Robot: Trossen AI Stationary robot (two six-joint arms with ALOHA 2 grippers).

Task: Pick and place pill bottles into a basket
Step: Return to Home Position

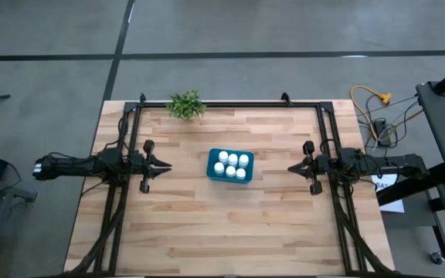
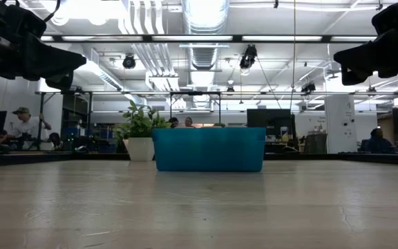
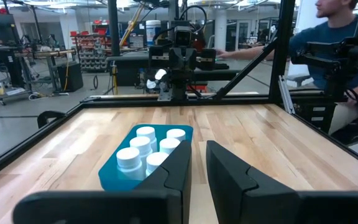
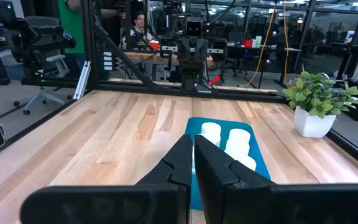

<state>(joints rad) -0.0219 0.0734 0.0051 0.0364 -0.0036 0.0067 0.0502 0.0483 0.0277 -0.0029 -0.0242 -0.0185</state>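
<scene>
High view is showing all six pill bottles (image 1: 229,170) standing upright in two rows inside the teal basket (image 1: 210,166), near the middle of the wooden table (image 1: 207,224), so the loading is looking finished. The left gripper (image 1: 165,164) is hovering well apart from the basket, its fingers parted by only a narrow gap and holding nothing. The right gripper (image 1: 292,167) is facing it from the opposite side, fingers pressed together, also empty. Both arms are sitting drawn in, probably because no bottle is lying outside to fetch.
</scene>
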